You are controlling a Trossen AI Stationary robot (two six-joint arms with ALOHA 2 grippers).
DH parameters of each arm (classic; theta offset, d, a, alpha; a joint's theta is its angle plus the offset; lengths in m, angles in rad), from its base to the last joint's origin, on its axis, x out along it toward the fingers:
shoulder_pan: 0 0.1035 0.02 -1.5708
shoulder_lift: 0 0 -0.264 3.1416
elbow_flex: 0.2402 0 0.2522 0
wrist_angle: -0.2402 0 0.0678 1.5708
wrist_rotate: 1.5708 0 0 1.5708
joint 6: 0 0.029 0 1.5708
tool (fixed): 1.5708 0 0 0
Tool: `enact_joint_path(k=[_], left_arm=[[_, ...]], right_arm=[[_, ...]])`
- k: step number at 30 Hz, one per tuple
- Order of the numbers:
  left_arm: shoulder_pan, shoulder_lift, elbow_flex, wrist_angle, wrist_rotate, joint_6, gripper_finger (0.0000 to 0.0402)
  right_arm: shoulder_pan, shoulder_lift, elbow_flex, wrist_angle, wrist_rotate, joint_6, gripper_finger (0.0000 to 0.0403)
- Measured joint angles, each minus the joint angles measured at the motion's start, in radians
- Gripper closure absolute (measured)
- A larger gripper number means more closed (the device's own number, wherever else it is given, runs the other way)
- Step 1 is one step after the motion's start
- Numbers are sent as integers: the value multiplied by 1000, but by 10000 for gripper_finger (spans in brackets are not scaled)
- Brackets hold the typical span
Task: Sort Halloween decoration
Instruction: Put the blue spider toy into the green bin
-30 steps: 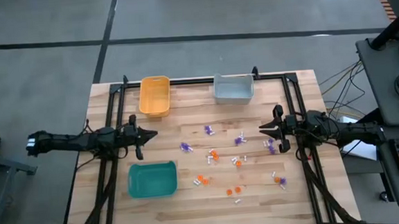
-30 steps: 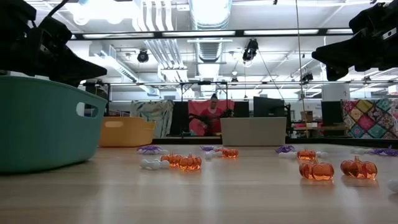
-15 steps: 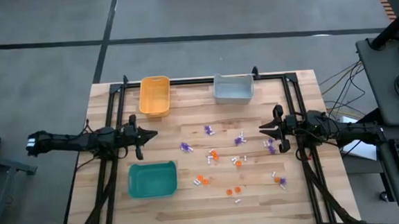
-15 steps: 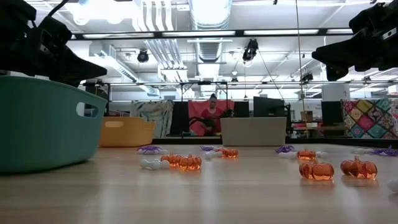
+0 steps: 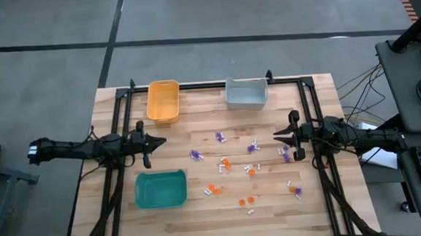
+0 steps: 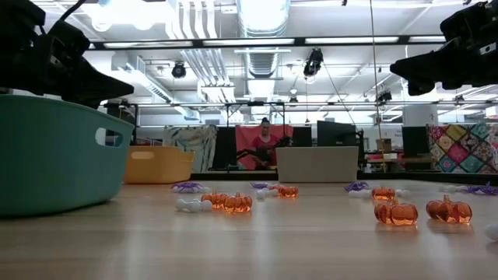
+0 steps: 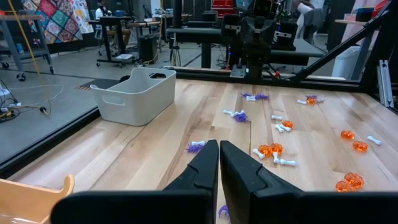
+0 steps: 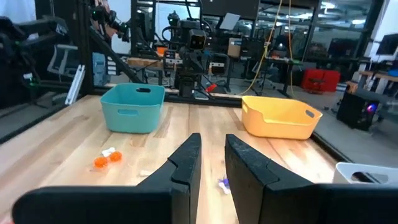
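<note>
Writing: we read none on the bins or surface (image 5: 130,233).
Left tool (image 5: 158,142): fingers together, holding nothing, above the teal bin (image 5: 160,190).
Right tool (image 5: 277,135): slightly parted, empty.
Halloween decoration (image 5: 224,163): scattered right of the teal bin, away from edges.

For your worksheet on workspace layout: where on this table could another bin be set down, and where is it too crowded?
Bare wood lies between the orange-yellow bin and the teal bin, and along the table front edge. Trinkets crowd the middle-right, below the grey bin.
</note>
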Motion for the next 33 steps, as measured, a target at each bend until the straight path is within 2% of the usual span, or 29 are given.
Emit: enact_joint_path(k=[5, 8, 11, 14, 20, 23, 27, 30, 33], left_arm=[[0, 0, 0, 0, 0, 0, 402], [0, 0, 0, 24, 0, -8, 402], [0, 0, 0, 122, 0, -129, 402], [0, 1, 0, 203, -1, -226, 402], [0, 1, 0, 379, -5, -164, 402], [0, 1, 0, 416, -4, -179, 402], [-3, 43, -8, 481, -5, -289, 402], [-3, 104, -8, 611, 2, -301, 402], [-3, 175, -8, 679, 71, -272, 402]], right_arm=[[0, 0, 0, 3, -1, 243, 339], [0, 6, 0, 108, 14, 331, 339], [0, 12, 0, 193, 51, 388, 339], [0, 30, 0, 204, 134, 416, 339], [-17, 88, 0, 204, 312, 422, 339], [-36, 130, 0, 206, 386, 479, 339], [-75, 206, 0, 206, 423, 581, 339], [-121, 280, 9, 201, 426, 600, 339], [-156, 365, 32, 204, 413, 573, 339]])
